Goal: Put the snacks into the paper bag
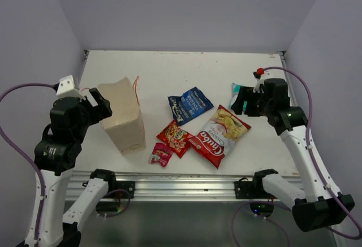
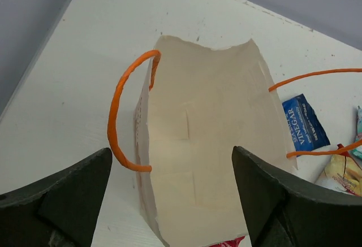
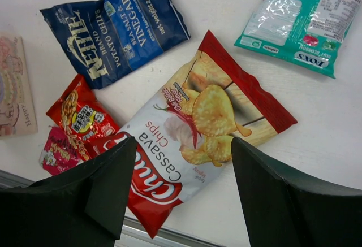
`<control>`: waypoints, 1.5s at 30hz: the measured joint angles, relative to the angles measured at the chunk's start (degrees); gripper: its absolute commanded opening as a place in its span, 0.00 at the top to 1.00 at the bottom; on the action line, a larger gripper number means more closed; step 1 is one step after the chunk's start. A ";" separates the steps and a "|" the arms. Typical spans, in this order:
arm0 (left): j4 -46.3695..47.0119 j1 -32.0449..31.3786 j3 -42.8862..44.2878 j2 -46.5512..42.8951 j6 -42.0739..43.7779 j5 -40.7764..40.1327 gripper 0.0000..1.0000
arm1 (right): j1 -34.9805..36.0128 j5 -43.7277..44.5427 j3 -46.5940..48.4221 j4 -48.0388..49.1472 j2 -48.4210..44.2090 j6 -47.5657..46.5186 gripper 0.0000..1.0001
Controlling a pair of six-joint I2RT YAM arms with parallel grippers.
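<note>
Paper bag (image 1: pixel 121 114) upright at table's (image 1: pixel 169 66) 9 o'clock, outside it toward 3 o'clock pink packet (image 1: pixel 160 154), red packet (image 1: pixel 175 138), dark blue packet (image 1: pixel 189 104), chip bag (image 1: pixel 219 135), teal packet (image 1: pixel 235 93), left gripper (image 2: pixel 172 193) released beside bag, right gripper (image 1: pixel 244 101) released by teal packet

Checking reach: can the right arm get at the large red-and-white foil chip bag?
Probably yes: the open right pincer faces the large red-and-white foil chip bag, which lies uncovered, nothing between them.

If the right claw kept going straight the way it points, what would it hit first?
Probably the cassava chips bag, framed by the open right gripper; nothing seems in between, though depth is unclear.
</note>
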 measured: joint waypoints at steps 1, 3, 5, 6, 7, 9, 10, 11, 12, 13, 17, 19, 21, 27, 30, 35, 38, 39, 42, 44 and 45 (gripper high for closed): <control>0.13 0.00 -0.87 0.02 -0.37 0.31 0.11 | 0.15 -0.11 -0.31 0.09 0.28 0.15 0.28; 0.17 0.00 -2.62 0.22 -1.18 0.96 0.18 | 0.24 -0.85 -1.38 0.04 0.46 0.48 0.28; 0.22 0.00 -3.72 0.59 -1.70 1.31 0.43 | 0.33 -1.29 -2.29 0.07 0.46 0.85 0.28; 0.44 0.00 -4.26 0.83 -2.01 1.38 0.48 | 0.33 -1.33 -2.73 0.07 0.46 1.05 0.28; 0.48 0.00 -4.70 1.07 -2.23 1.44 0.52 | 0.33 -1.38 -3.13 0.11 0.46 1.20 0.28; 0.70 0.00 -5.29 1.55 -2.32 1.46 0.55 | 0.33 -1.46 -3.91 0.13 0.46 1.40 0.29; 0.74 0.00 -5.46 1.81 -2.29 1.46 0.55 | 0.33 -1.51 -4.35 0.33 0.50 1.49 0.29; 0.83 0.00 -5.60 1.99 -2.29 1.46 0.55 | 0.33 -1.51 -4.83 0.46 0.52 1.60 0.29; 1.11 0.00 -5.84 2.19 -2.29 1.46 0.55 | 0.33 -1.51 -5.29 0.57 0.55 1.66 0.29; 1.40 0.00 -6.16 2.32 -2.29 1.44 0.55 | 0.33 -1.53 -5.88 0.63 0.55 1.75 0.29; 1.51 0.00 -7.19 3.08 -2.27 1.22 0.54 | 0.39 -2.01 -8.63 1.25 0.74 2.14 0.30; 1.53 0.00 -7.23 3.48 -2.27 0.85 0.65 | 0.61 -2.32 -9.55 1.36 0.98 2.45 0.31; 1.53 0.00 -7.23 3.91 -2.03 0.39 0.78 | 0.92 -2.58 -10.32 2.03 1.16 2.69 0.33; 1.97 0.00 -7.85 4.42 -1.42 -0.46 1.00 | 2.29 -4.00 -13.25 4.02 2.75 3.19 0.34; 2.60 0.00 -8.17 4.46 -1.38 -0.48 1.00 | 4.22 -3.96 -14.93 4.85 4.55 3.41 0.34; 3.26 0.00 -8.44 4.42 -0.31 -0.15 1.00 | 8.15 -0.44 -16.92 5.42 6.82 4.11 0.32; 4.11 0.00 -8.90 4.33 0.35 0.44 1.00 | 10.58 4.04 -16.92 6.73 8.87 4.74 0.29; 4.15 0.00 -8.92 4.33 0.61 0.70 1.00 | 11.19 5.29 -16.92 7.30 9.60 4.92 0.28; 4.50 0.00 -8.92 4.33 1.44 1.33 1.00 | 13.11 8.98 -16.98 9.62 12.85 5.40 0.26; 4.55 0.00 -8.92 4.33 1.73 1.53 1.00 | 14.29 11.13 -17.25 11.47 15.32 5.81 0.24; 4.55 0.00 -8.92 4.33 1.84 1.57 1.00 | 14.88 11.74 -17.46 12.33 16.55 6.12 0.23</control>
